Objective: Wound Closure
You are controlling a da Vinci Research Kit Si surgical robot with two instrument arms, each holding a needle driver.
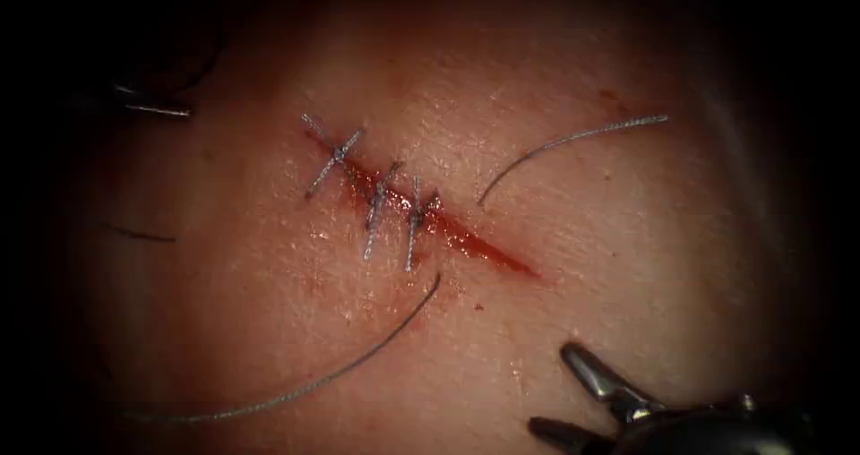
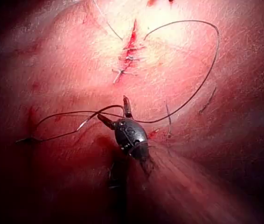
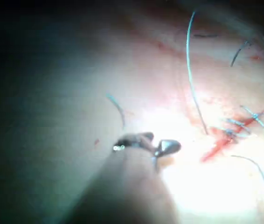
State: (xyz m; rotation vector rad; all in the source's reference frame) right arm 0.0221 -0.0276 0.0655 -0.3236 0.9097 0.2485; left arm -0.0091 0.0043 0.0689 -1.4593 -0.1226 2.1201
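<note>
The tissue [image 1: 627,267] is pale pink and glistening, its edges falling into shadow. The cut [image 1: 421,213] runs slantwise across the middle, three stitches [image 1: 376,206] crossing its upper part, its lower end unstitched with red fluid [image 1: 488,251] in it. Thread [image 1: 358,361] trails off to the cut's left, and another strand [image 1: 573,140] lies to its right. My right hand [image 1: 573,392] hovers below the cut, jaws parted, holding nothing. My left hand [image 2: 115,114] is also parted, thread running just beside its jaws. I cannot make out the needle.
</note>
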